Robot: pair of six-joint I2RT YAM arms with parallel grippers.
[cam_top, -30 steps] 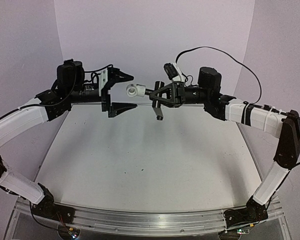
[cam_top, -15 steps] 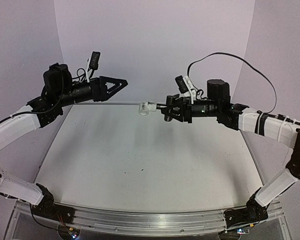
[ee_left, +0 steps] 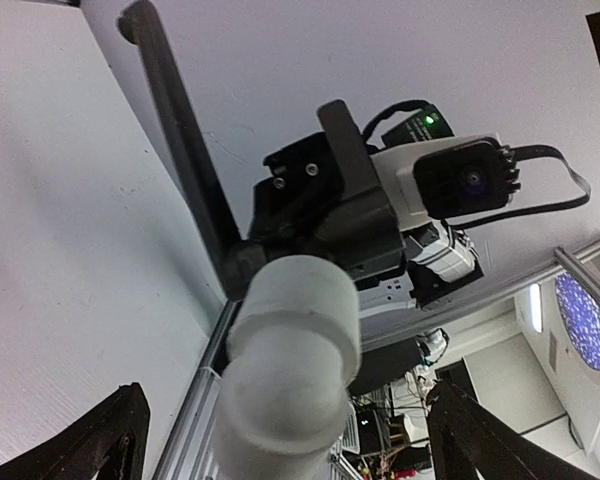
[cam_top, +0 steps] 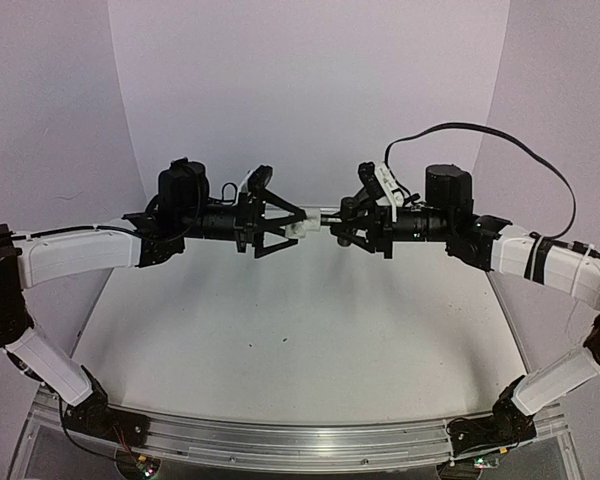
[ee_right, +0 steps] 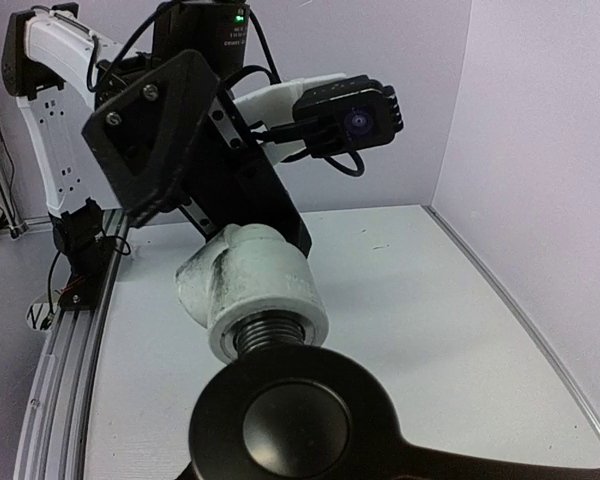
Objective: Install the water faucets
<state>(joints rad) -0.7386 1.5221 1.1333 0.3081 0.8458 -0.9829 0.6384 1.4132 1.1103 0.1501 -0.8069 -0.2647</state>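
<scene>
Arm, left (cam_top: pixel 75 250): we see its white links come in from the left edge, raised above the table (cam_top: pixel 280 340).
Left gripper (cam_top: pixel 292 228): it points right and its claw stands wide, one finger on each side of the white fitting. In its own wrist view we find the two fingertips (ee_left: pixel 105 440) at the lower corners, apart from the fitting.
Light, left: a small green lamp (ee_right: pixel 240 15) glows on the black housing behind this gripper.
White fitting (cam_top: pixel 300 231): it hangs in the air above the far half of the table, between the two grippers. We see a blocky, elbow-shaped piece (ee_right: pixel 255 285), and a threaded metal stub (ee_right: pixel 270 335) enters its round mouth.
Black spout (cam_top: pixel 323 222): it is joined to the fitting on the fitting's right side. In the left wrist view its thin rod (ee_left: pixel 180 140) runs up and to the left from the fitting (ee_left: pixel 295 350). A round black cap (ee_right: pixel 290 420) sits close to the right wrist lens, just behind the thread.
Right gripper (cam_top: pixel 342 222): it points left and its claw is clamped narrow on the black spout.
Light, right: a green lamp (ee_left: pixel 427 120) shows above the right wrist camera (ee_left: pixel 460 180).
Arm, right (cam_top: pixel 550 265): its white links come in from the right edge at about the same height as the left arm.
Cable (cam_top: pixel 500 135): a black loop arches over the right arm.
Writing: a pale patch with dark marks (ee_right: pixel 35 316) sits by the left arm's base, too blurred for us to read.
</scene>
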